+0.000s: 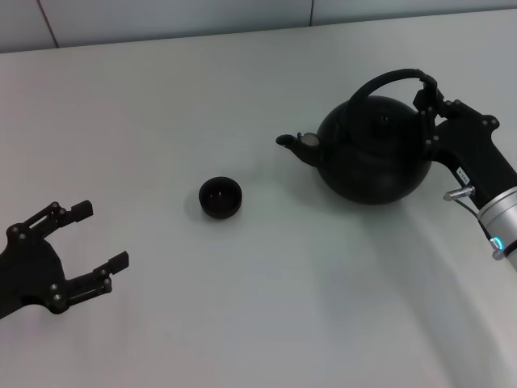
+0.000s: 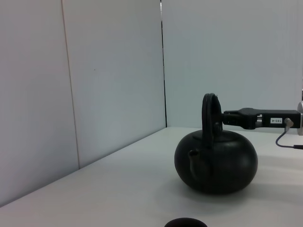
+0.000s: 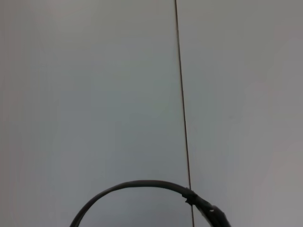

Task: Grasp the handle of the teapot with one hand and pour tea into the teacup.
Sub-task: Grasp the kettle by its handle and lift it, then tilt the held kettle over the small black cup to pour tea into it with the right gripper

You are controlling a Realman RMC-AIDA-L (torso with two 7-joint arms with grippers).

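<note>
Teapot (image 1: 373, 153), large round matte black kettle shape, sits on the white table (image 1: 242, 323) toward the far right corner, upright, short spout (image 1: 289, 142) aimed at the table's left edge. Thick black arched bail handle (image 1: 389, 81) curves over its top. Right gripper (image 1: 426, 97), black two-fingered on a silver-grey arm (image 1: 501, 212), comes in from the right edge and its fingers are clamped narrow on the handle's right side, near the top of the arch. Left wrist view shows the same grip side-on: handle (image 2: 210, 116) standing upright over the teapot (image 2: 216, 161), gripper (image 2: 222, 119) level against it. Right wrist view catches only the arch of the handle (image 3: 137, 185) against the grey wall panels (image 3: 94, 94).

Tiny round black handleless teacup (image 1: 220, 197) stands near the table's middle, well apart from the spout, to its left and a bit nearer the front edge; inside not readable.

Left gripper (image 1: 93, 236) hangs low near the front left corner, fingers spread wide, holding nothing, well apart from the teacup.
</note>
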